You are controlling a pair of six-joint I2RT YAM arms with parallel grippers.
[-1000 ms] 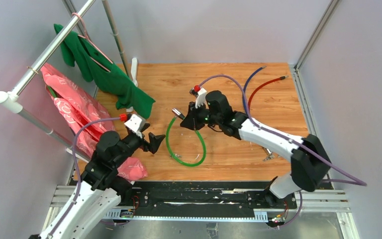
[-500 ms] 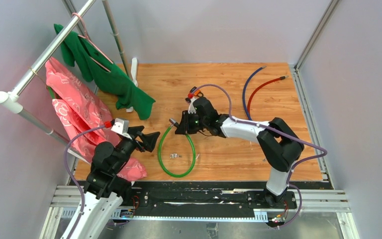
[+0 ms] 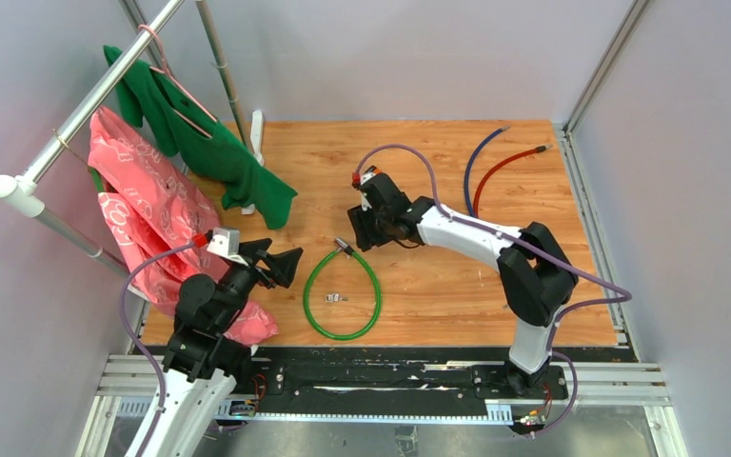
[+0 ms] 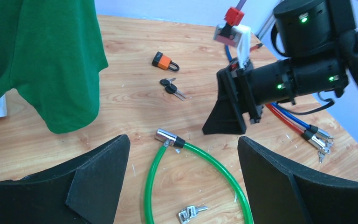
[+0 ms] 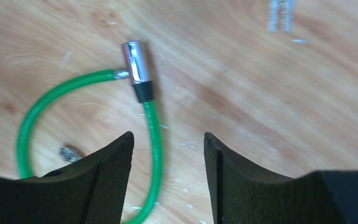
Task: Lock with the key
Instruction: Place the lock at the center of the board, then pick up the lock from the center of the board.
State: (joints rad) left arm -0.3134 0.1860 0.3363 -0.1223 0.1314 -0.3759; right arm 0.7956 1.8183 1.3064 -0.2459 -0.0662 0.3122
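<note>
Right end effector (image 3: 359, 235) jaws apart, empty, hovers just behind chrome barrel (image 5: 136, 70) of green cable lock (image 5: 153, 130); barrel axis diagonal on counter (image 3: 438, 286). Keys (image 3: 335, 298) inside lock's loop, nearer left end effector (image 3: 283, 264), likewise spread, empty. Open room right of lock; green shirt (image 3: 247, 176) left

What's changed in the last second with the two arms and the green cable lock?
The right pincer opened and let go of the green cable lock, which now lies on the table, shifted left and nearer. The left pincer drew back slightly, open throughout. The green shirt stayed put.
</note>
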